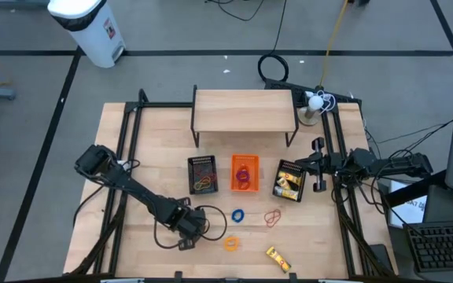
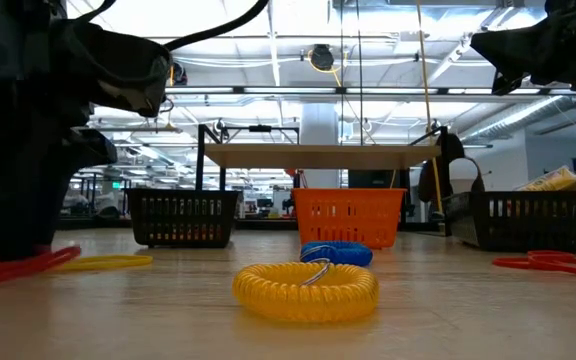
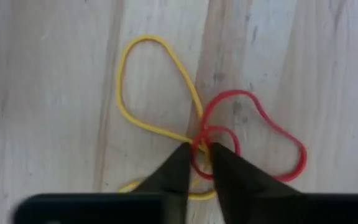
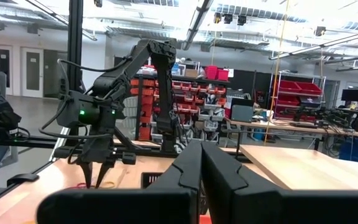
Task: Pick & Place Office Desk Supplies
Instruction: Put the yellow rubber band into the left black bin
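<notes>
My left gripper [image 3: 201, 154] points down at the table's near left part [image 1: 187, 228], its fingers closed to a narrow gap on a yellow rubber band [image 3: 148, 81] and a red rubber band [image 3: 260, 130] that lie flat on the wood. My right gripper [image 4: 201, 149] is shut and empty, hovering beside the right black mesh tray [image 1: 289, 181]. Loose on the table lie a blue coil ring [image 1: 237, 215], a yellow coil ring [image 1: 232, 244], orange-red bands [image 1: 272, 218] and a yellow oblong piece [image 1: 278, 259]. My left gripper pinches the spot where the yellow and red bands cross [image 3: 202, 138] between its two fingertips [image 3: 182, 158], coming from above and pointing down. Both bands lie slack and flat on the table, their loops spread out beyond the fingers.
Three trays stand in a row mid-table: a black mesh tray [image 1: 203, 174] with bands in it, an orange tray [image 1: 244, 173], and the right mesh tray holding yellow pieces. A wooden shelf [image 1: 244, 110] stands behind them. In the low view the yellow coil ring [image 2: 305, 290] lies nearest.
</notes>
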Controlling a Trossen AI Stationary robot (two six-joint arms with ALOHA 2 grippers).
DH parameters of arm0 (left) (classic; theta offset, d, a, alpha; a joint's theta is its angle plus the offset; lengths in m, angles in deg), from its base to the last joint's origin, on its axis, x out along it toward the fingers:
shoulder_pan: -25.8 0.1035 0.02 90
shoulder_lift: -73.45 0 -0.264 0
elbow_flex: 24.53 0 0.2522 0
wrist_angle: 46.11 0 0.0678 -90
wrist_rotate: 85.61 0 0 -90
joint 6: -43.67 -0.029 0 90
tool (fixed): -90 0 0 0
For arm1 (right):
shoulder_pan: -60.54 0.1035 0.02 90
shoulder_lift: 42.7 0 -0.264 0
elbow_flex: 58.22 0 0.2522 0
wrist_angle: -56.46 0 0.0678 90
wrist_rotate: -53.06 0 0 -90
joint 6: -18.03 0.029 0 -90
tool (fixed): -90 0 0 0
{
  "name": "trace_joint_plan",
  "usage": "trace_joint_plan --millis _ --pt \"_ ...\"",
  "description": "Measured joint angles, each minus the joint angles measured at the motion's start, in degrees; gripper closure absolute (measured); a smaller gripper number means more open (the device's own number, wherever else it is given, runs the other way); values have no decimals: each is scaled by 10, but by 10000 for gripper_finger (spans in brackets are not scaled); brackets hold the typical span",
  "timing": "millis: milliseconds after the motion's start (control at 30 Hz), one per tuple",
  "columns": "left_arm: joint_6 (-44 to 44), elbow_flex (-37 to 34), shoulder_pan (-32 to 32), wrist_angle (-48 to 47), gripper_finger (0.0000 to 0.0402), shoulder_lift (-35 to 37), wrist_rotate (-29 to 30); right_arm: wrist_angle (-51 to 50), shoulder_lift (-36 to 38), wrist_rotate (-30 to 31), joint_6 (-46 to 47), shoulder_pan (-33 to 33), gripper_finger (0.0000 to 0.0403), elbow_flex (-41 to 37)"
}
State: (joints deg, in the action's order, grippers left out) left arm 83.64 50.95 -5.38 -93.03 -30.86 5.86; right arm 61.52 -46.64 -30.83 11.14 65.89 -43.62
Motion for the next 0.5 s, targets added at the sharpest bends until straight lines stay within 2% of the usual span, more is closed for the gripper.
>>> trace_joint_plan --millis 67,100,233,333,500 --pt "-4 0 0 0 389 1 0 -3 0 0 1 0 399 0" --pt "-4 0 0 -1 392 3 0 -3 0 -1 1 0 399 0" --pt "-4 0 0 -2 385 22 1 -3 0 -1 1 0 399 0" --pt "-7 0 -4 -13 395 52 2 -3 0 -2 1 0 399 0" --pt "-10 0 -20 -36 391 129 52 -3 0 -2 2 0 399 0"
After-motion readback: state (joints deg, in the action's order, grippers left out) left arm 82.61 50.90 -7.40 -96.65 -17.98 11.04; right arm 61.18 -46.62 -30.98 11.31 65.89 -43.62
